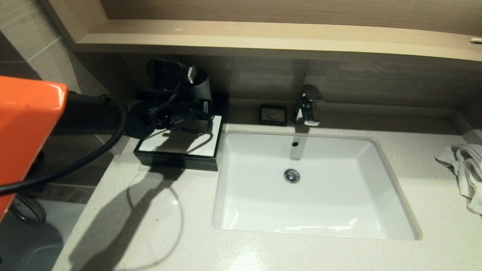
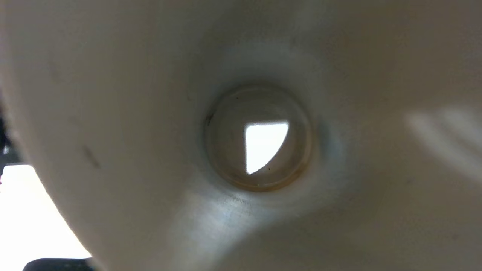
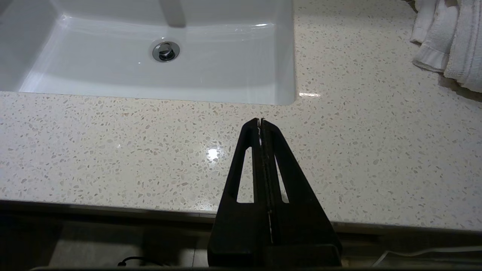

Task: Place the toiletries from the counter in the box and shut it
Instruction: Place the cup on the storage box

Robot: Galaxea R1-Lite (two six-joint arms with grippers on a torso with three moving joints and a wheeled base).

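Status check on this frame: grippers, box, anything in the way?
Left gripper holds the grey cup above the box. Right gripper shut, parked over counter. No toiletries visible.

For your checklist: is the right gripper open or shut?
Shut: the right gripper has its two black fingers pressed together, holding nothing, above the counter.

gripper: right gripper (image 3: 261, 121), fingers pressed together, above the counter (image 3: 113, 150)
basin (image 3: 226, 67): beyond the counter edge
towel (image 3: 448, 37): on the counter
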